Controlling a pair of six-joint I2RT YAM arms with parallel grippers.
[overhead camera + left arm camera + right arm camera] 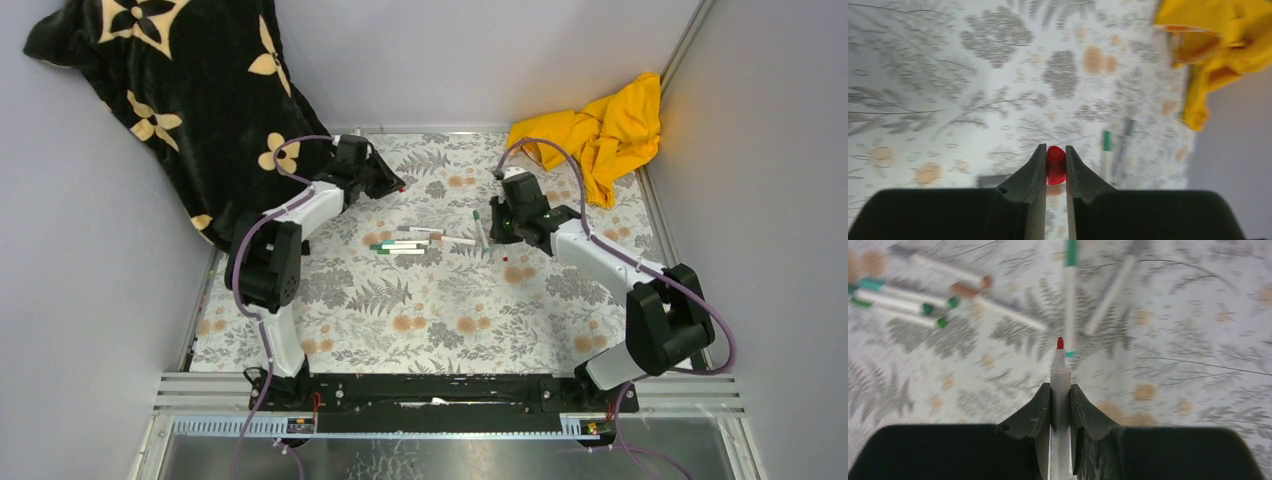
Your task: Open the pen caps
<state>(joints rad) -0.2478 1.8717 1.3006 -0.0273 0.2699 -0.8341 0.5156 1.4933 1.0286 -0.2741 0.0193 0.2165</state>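
1. Top external view. The left gripper [392, 184] sits at 11 o'clock on the floral table [450, 320] and the right gripper [494, 228] at 2 o'clock. The capped pens [405, 243] lie between them.
2. Left wrist view. The left jaws are closed on a red cap [1055, 164] that is free of any barrel. A green cap [1107, 141] sits on a pen at 2 o'clock from it.
3. Right wrist view. The right jaws clamp the white barrel of the uncapped pen [1060, 371], whose red tip [1060, 343] points to 12 o'clock. Two green caps [952, 302] lie at 10 o'clock, on their pens. The caps are probably light, rigid, smooth and friction-fitted. Each is best pinched across its middle, with the thin barrel held close beside the cap so it does not flex.
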